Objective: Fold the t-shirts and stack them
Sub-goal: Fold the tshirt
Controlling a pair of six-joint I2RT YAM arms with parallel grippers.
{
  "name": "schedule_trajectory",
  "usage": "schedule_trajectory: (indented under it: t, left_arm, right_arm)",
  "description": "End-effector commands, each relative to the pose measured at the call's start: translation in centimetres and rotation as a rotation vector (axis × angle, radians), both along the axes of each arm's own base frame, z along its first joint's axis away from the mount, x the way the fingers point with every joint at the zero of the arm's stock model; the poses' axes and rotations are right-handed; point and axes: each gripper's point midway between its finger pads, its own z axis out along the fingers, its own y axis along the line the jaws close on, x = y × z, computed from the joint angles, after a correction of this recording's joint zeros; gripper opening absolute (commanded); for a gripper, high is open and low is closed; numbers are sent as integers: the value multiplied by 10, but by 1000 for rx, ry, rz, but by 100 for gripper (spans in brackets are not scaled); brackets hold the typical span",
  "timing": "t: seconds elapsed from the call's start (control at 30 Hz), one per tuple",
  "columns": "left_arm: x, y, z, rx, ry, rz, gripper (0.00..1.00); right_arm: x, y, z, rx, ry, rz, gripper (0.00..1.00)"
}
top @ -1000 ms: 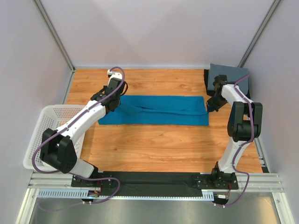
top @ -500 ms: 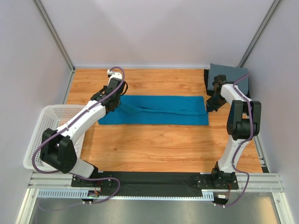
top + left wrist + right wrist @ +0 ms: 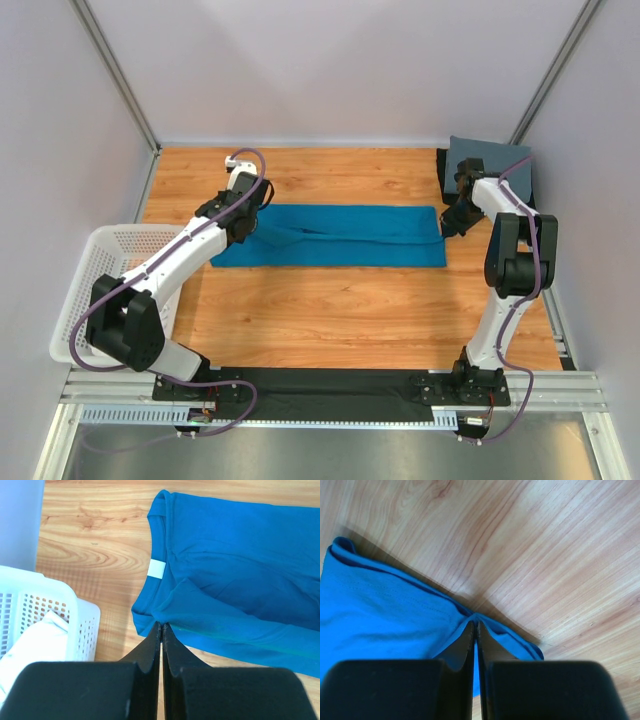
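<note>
A teal-blue t-shirt lies folded lengthwise in a long strip across the middle of the table. My left gripper is shut on the shirt's collar end, beside its white label. My right gripper is shut on the hem end of the teal-blue shirt; the cloth bunches up at the fingertips. A folded slate-grey t-shirt lies at the back right corner. A white t-shirt sits in the basket.
A white mesh laundry basket stands at the left edge of the table, close to my left arm; its rim also shows in the left wrist view. Grey walls and metal posts close in the back and sides.
Both grippers have barely moved, still holding the shirt's ends. The shirt lies much as before.
</note>
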Motion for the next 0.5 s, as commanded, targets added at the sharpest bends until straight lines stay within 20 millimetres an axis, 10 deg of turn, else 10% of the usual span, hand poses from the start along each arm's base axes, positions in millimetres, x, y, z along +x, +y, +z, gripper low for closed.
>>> schedule_trajectory:
  t: [0.0,0.47]
  left_arm:
    - [1,5,7,0,-28,21,0]
    - [36,-16,4,-39,-63,10,0]
  right_arm:
    - [18,1,5,-3,-47,17,1]
    - [39,12,56,6,-221,107,74]
